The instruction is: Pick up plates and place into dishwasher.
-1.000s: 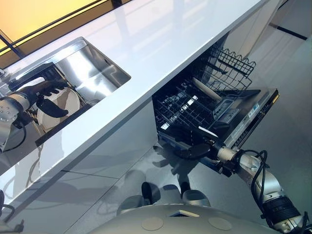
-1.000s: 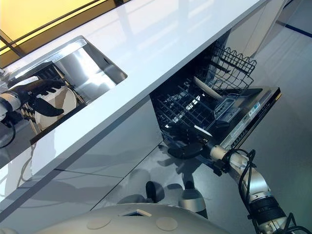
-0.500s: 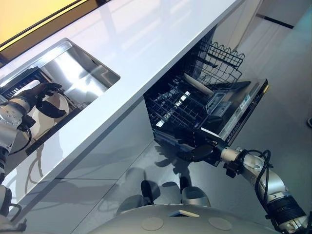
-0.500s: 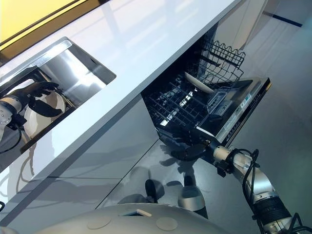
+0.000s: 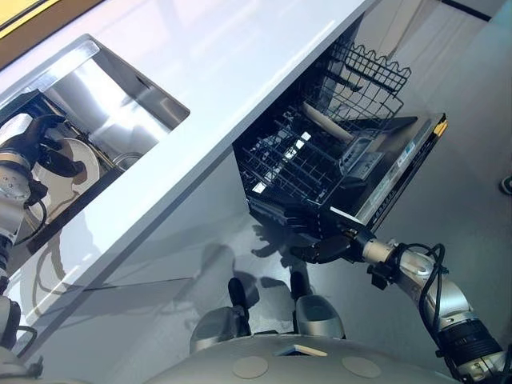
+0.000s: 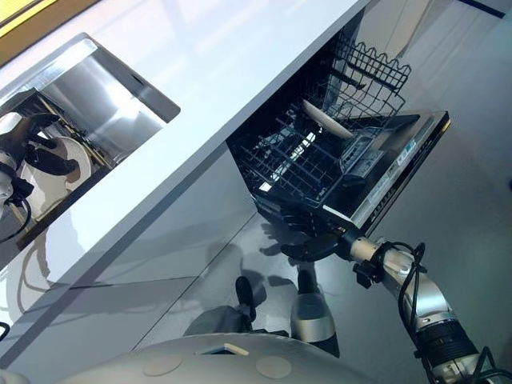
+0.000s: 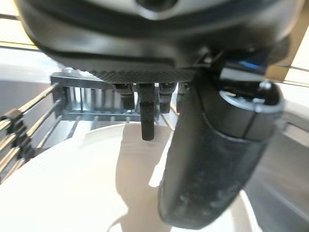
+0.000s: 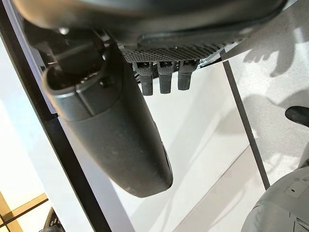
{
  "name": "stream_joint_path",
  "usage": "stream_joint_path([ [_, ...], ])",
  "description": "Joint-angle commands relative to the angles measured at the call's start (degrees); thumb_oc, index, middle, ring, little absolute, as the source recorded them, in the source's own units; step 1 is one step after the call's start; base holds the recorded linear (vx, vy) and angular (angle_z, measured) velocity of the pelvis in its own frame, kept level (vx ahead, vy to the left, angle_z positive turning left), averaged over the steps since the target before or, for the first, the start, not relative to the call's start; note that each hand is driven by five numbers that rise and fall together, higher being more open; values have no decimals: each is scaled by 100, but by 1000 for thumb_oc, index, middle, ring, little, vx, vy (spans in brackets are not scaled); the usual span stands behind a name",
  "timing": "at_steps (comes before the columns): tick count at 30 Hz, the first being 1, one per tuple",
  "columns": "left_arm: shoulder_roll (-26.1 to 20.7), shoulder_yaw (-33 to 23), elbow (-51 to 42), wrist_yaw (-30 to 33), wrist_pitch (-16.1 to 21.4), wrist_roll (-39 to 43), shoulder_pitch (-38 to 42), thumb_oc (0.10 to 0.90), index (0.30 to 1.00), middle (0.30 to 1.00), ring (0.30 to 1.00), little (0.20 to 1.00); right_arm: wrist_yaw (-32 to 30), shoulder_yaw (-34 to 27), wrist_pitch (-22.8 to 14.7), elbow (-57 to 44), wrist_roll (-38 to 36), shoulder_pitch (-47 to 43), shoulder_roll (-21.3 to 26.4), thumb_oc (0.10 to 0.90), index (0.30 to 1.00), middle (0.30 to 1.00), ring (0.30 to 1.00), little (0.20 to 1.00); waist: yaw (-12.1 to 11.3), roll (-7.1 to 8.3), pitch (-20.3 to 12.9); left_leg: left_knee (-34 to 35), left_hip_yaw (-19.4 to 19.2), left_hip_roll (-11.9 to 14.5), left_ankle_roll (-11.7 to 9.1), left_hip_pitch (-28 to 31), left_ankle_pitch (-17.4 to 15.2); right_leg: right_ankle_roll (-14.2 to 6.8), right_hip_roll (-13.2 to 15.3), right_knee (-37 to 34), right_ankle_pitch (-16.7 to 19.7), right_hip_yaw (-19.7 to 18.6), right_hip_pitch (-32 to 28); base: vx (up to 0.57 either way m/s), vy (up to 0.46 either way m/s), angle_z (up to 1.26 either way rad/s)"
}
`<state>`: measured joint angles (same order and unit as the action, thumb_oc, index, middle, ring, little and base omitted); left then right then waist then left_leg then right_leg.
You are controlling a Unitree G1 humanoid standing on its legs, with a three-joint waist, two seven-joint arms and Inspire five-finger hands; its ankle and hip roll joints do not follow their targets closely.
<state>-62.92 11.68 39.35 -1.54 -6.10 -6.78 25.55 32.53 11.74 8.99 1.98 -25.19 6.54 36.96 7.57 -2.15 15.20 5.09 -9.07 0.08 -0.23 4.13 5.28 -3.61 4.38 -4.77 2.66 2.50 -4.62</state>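
We hold our open left hand [image 5: 42, 146] over the white plate [image 5: 76, 164] in the sink [image 5: 128, 96], while our open right hand [image 5: 330, 248] waits below the dishwasher's [image 5: 376, 172] door.

Sink [image 5: 152, 100]: L hand [image 5: 36, 144] sits over white plate [image 5: 76, 164] at 9 o'clock end, wire rack [image 7: 29, 130] tight beside; basin open toward 12. Countertop [image 5: 240, 56] bare. Dishwasher lower rack [image 5: 296, 164] open on top; one plate [image 5: 324, 124] stands at 1 o'clock. Door [image 5: 396, 172] blocks 3 o'clock side; R hand [image 5: 332, 246] below door edge.
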Motion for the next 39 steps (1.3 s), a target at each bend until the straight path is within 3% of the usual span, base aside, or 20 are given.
stream_joint_path([
  [1, -439, -541, 357, 635, -3, -88, 677, 800, 900, 900, 900, 900, 34, -61, -507, -382, -86, -194, -37, 800, 900, 900, 900, 900, -50, -32, -168, -559, -81, -468, 312, -83, -744, -366, -50, 882, -194, 77, 633, -7, 37, 5],
  [13, -369, -849, -37, 658, 43, 161, 425, 800, 900, 900, 900, 900, -151, -38, -532, -363, 156, -75, -246, 800, 900, 900, 900, 900, -264, -113, -172, -597, 146, -543, 330, -69, -758, -411, 94, 1075, -299, 426, 607, -16, 36, 19],
  [22, -472, -1097, -27, 797, 319, 233, 283, 800, 900, 900, 900, 900, -133, 141, -659, -302, 335, -12, -432, 800, 900, 900, 900, 900, -339, -98, -239, -564, 143, -534, 338, 3, -797, -443, 115, 1222, -323, 540, 619, -14, -1, 7],
  [25, -492, -1131, -40, 1035, 505, 247, 271, 800, 900, 900, 900, 900, -112, 167, -645, -300, 380, 13, -469, 800, 900, 900, 900, 900, -340, -78, -248, -552, 125, -534, 347, 41, -820, -459, 115, 1256, -308, 539, 626, 25, 7, 7],
  [28, -526, -1195, -123, 1821, 950, 321, 322, 800, 900, 900, 900, 900, -108, 170, -646, -265, 366, 49, -476, 800, 900, 900, 900, 900, -345, -44, -249, -544, 106, -522, 352, 72, -847, -463, 115, 1274, -322, 539, 626, 40, -1, 5],
  [31, -498, -1219, -204, 1967, 1062, 171, 348, 800, 900, 900, 900, 900, -100, 184, -736, -179, 411, 85, -532, 800, 900, 900, 900, 900, -356, -18, -236, -555, 103, -522, 364, 69, -864, -462, 109, 1277, -326, 530, 624, 11, -3, 1],
  [39, -453, -980, -191, 1694, 948, 299, 595, 800, 900, 900, 900, 900, -176, 281, -711, -192, 436, 32, -590, 800, 900, 900, 900, 900, -333, 42, -159, -604, 76, -514, 395, 61, -918, -491, 101, 1360, -275, 475, 706, 0, 0, 0],
])
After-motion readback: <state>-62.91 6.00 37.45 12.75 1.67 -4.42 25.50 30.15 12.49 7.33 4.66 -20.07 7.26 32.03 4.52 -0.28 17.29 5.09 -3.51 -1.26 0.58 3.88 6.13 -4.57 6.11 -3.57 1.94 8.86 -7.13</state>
